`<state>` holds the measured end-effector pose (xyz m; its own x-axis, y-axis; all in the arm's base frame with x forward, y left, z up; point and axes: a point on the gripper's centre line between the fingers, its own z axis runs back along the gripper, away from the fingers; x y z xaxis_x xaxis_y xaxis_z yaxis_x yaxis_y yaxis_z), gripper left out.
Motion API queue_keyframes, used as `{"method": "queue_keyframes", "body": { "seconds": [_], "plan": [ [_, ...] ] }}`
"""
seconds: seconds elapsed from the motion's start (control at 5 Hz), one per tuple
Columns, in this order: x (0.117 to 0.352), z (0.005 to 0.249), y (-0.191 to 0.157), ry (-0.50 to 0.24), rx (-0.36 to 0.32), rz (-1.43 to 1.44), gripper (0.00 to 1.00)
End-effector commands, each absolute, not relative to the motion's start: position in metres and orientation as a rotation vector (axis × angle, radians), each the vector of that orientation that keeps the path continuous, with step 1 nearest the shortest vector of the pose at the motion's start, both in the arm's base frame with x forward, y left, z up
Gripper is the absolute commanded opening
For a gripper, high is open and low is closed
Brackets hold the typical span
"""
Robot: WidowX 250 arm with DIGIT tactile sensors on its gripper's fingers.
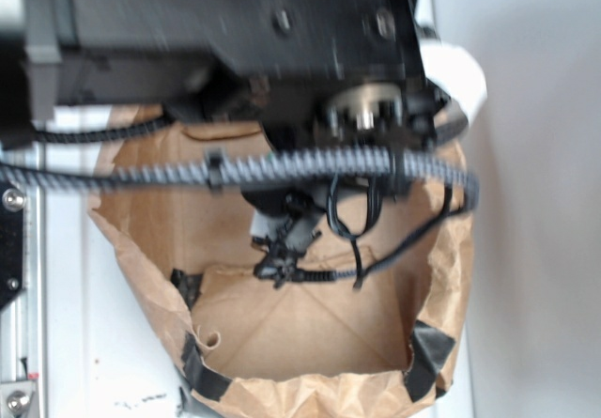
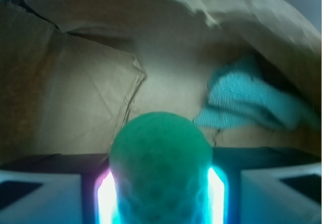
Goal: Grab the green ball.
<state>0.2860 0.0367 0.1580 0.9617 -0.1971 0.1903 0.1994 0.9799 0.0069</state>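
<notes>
In the wrist view the green ball (image 2: 160,158), round and dimpled, fills the gap between my two fingers, whose lit pads (image 2: 106,198) press against its left and right sides. My gripper (image 2: 160,194) is shut on the ball, inside a brown paper bag (image 2: 75,83). In the exterior view the arm's black body hangs over the bag (image 1: 310,324); the gripper (image 1: 282,249) is a dark shape among cables, and the ball is hidden there.
A teal-green terry cloth (image 2: 251,100) lies against the bag's right inner wall, beyond the ball. The crumpled bag walls rise on all sides; black tape (image 1: 427,352) holds the rim. A striped cable (image 1: 235,169) crosses above the bag.
</notes>
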Motion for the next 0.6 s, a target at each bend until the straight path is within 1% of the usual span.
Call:
{"method": "queue_keyframes", "body": {
  "seconds": [0.0,0.2,0.4],
  "plan": [
    [0.248,0.200,0.027,-0.382,0.029,-0.110,0.00],
    [0.241,0.202,0.022,-0.397,0.058,-0.107,0.00],
    [0.238,0.198,0.015,-0.383,0.059,-0.148,0.00]
  ]
}}
